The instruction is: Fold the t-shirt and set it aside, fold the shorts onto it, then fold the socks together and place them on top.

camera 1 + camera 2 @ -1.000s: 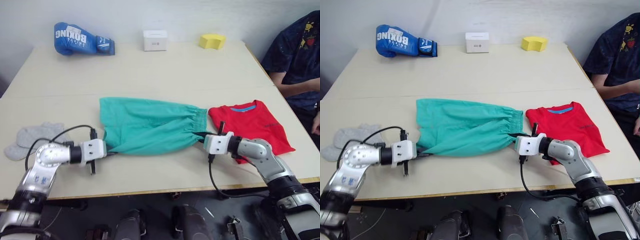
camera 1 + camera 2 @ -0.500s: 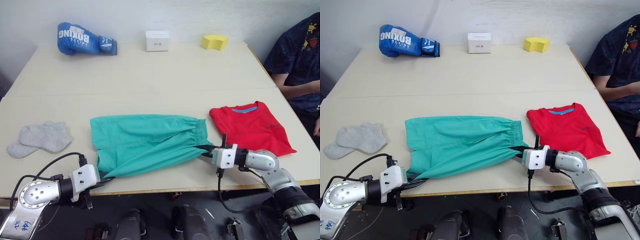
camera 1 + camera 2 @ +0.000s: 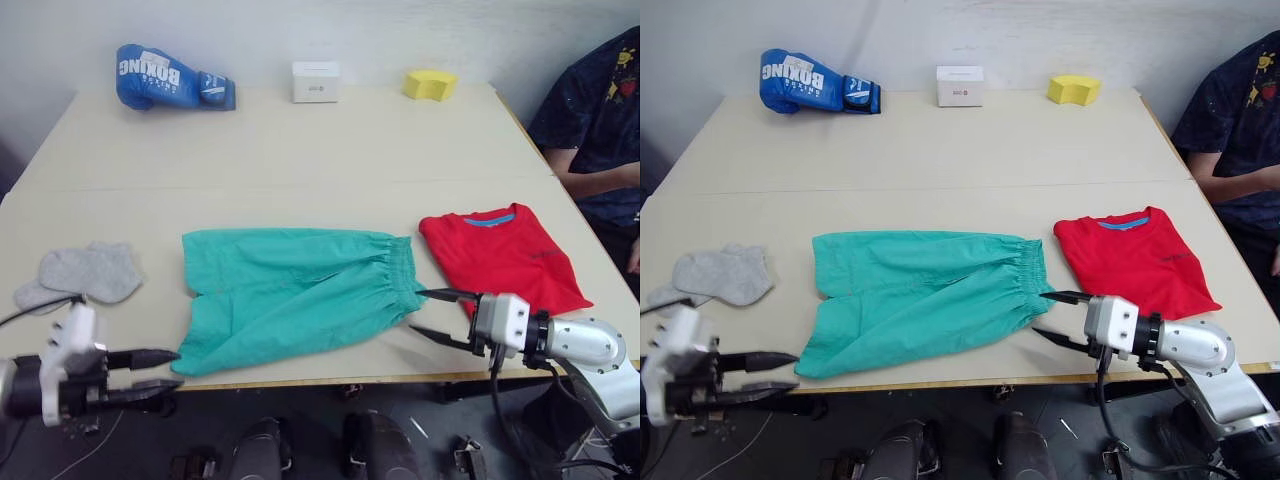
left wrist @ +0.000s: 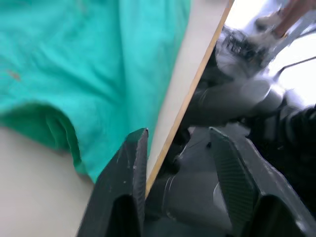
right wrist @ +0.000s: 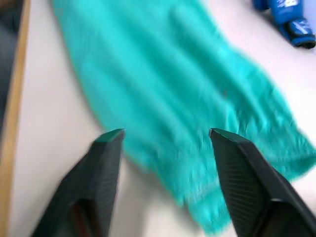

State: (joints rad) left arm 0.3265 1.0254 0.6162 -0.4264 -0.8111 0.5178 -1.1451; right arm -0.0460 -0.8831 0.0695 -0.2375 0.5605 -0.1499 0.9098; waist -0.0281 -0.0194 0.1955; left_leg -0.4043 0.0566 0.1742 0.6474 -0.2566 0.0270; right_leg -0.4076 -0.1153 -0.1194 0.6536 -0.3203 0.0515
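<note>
now both the left gripper (image 3: 168, 370) and right gripper (image 3: 428, 314) are gaping empty beside the shorts (image 3: 295, 294) lying flat.

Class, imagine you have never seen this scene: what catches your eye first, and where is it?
The teal shorts lie spread at the table's near middle, with the folded red t-shirt at their right. An open left gripper and open right gripper flank the shorts, holding nothing. A blue boxing glove sits far left.

A seated person in a dark patterned shirt (image 3: 595, 110) was cut off by the right edge. The lower light grey knit sock (image 3: 30, 296) lay partly hidden beneath its pair.
</note>
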